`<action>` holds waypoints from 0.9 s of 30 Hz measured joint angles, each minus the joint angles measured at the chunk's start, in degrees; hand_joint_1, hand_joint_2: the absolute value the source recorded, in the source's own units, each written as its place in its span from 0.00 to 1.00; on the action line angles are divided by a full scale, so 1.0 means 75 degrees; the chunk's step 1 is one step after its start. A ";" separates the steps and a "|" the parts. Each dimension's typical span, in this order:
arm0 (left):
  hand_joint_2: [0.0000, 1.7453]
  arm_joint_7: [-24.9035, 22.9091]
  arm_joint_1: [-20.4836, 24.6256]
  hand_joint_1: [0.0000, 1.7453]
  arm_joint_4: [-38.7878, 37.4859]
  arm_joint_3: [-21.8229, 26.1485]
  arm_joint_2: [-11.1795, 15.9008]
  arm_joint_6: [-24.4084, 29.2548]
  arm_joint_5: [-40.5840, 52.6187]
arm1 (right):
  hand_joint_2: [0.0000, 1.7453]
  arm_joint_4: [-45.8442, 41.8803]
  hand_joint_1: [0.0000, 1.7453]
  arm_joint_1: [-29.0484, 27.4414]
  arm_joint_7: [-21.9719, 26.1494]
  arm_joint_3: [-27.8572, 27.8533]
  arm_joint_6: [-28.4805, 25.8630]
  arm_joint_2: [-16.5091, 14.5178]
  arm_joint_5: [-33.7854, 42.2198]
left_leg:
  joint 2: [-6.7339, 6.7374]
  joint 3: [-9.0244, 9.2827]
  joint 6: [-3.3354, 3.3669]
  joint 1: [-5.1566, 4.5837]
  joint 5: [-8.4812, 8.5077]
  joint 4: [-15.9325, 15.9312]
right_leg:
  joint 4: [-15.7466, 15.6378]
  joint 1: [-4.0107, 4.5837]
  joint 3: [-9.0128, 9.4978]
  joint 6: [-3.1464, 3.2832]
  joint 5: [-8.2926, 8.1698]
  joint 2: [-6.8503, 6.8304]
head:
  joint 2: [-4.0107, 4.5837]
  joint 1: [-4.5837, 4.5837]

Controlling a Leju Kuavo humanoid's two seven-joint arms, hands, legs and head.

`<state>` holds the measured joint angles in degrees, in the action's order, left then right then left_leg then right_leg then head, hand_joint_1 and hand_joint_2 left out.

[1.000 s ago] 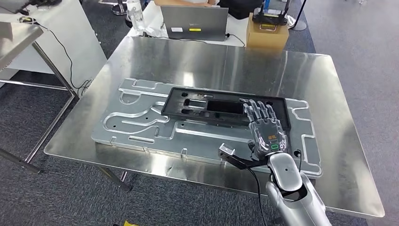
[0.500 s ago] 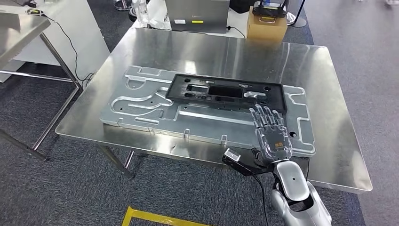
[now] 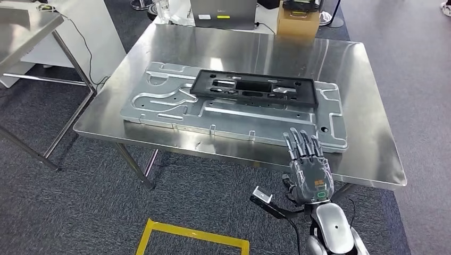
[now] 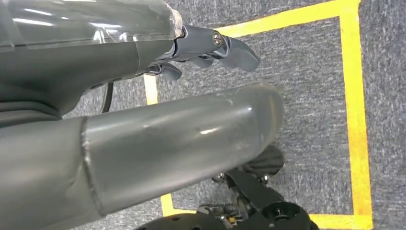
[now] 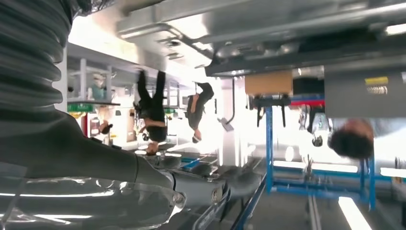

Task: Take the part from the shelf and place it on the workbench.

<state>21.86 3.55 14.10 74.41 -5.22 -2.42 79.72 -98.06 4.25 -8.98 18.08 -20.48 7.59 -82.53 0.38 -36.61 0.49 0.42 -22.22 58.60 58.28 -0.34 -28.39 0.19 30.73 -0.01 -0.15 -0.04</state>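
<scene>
The black frame-shaped part point(image 3: 254, 88) lies flat on a large silver machined plate point(image 3: 175, 106), which rests on the steel workbench point(image 3: 340, 69). In the head view my right hand point(image 3: 308, 170) hovers at the bench's front edge, fingers straight and spread, holding nothing, well short of the black part. The right wrist view has that hand point(image 5: 95, 182) by the front edge of the bench. My left hand point(image 4: 143, 120) hangs over the carpet with its fingers point(image 4: 230, 48) loosely extended and nothing in them.
A cardboard box point(image 3: 298, 24) and a grey laptop point(image 3: 222, 13) stand behind the bench. A second steel table point(image 3: 26, 32) is at the far left. Yellow tape point(image 3: 191, 236) marks the carpet in front. Two people point(image 5: 152, 110) stand far off.
The camera has backed away from the bench, shifting the whole picture. My right hand has come off the black part and drawn back to the front edge, still spread and empty.
</scene>
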 joint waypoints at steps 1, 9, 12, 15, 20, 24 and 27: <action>0.00 0.0000 -0.0013 0.00 0.0000 0.0020 0.0000 0.0011 -0.0025 | 1.00 -0.0141 0.00 -0.0206 0.0047 0.0000 -0.0171 -0.0022 -0.0028 | -0.0012 -0.0036 -0.0048 0.0014 -0.0065 0.0045 | -0.0020 -0.0009 -0.0049 0.0067 -0.0068 -0.0021 | 0.0000 -0.0001; 0.00 0.0009 -0.0043 0.00 -0.0003 0.0106 -0.0020 0.0023 -0.0089 | 1.00 -0.0762 0.00 -0.1208 0.0188 0.0007 -0.0570 -0.0197 -0.0120 | -0.0030 -0.0031 -0.0197 0.0046 -0.1273 0.1989 | 0.0036 0.0013 -0.1034 0.0216 -0.0827 -0.0055 | 0.0000 0.0001; 0.00 0.0012 -0.0006 0.00 -0.0003 0.0107 -0.0017 0.0023 -0.0091 | 1.00 -0.0885 0.00 -0.1299 0.0192 0.0004 -0.0575 -0.0216 -0.0112 | -0.0044 0.1322 -0.0041 -0.0004 -0.1173 0.0297 | 0.0099 0.0042 -0.1305 0.0131 -0.1079 -0.0050 | 0.0000 0.0001; 0.00 -0.0056 0.0019 0.00 -0.0003 0.0130 -0.0022 0.0018 -0.0157 | 1.00 -0.0975 0.00 -0.1463 0.0329 -0.0002 -0.0701 -0.0266 0.0172 | -0.0053 0.1725 0.0111 -0.0073 -0.1316 -0.0498 | 0.0013 0.0030 -0.1341 -0.0012 -0.1360 -0.0080 | 0.0000 -0.0003; 0.00 -0.0595 -0.0066 0.00 -0.0009 0.0353 -0.0118 0.0032 -0.0393 | 1.00 -0.1061 0.00 -0.2316 0.0882 -0.0014 -0.1504 -0.0450 0.1814 | 0.0041 0.1194 0.0339 -0.0019 -0.0760 -0.0559 | 0.1070 -0.0035 -0.1698 -0.0189 -0.0098 -0.0008 | 0.0000 -0.0006; 0.00 -0.0680 -0.0093 0.00 -0.0009 0.0547 -0.0206 0.0172 -0.0524 | 1.00 -0.1001 0.00 -0.3198 0.1793 -0.0237 -0.1734 -0.0737 0.4044 | 0.0053 0.0557 0.0301 -0.0030 -0.0420 -0.0355 | 0.2093 -0.0052 -0.1427 -0.0239 -0.0032 -0.0007 | 0.0000 -0.0006; 0.00 -0.0678 -0.0109 0.00 -0.0009 0.0683 -0.0280 0.0213 -0.0586 | 0.25 -0.0604 0.00 -0.3561 0.2966 -0.0917 -0.1034 -0.1205 0.5372 | 0.0064 0.0221 0.0203 -0.0041 -0.0273 -0.0139 | 0.0592 -0.0019 -0.0152 -0.0155 -0.0118 -0.0012 | 0.0000 -0.0005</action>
<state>16.77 2.73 14.03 79.53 -7.32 -0.83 75.33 -102.59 -22.46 13.27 11.20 -28.24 -1.45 -42.24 0.87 -34.96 2.01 0.12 -24.27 57.55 62.72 -0.48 -29.53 -0.97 29.84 -0.10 -0.15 -0.08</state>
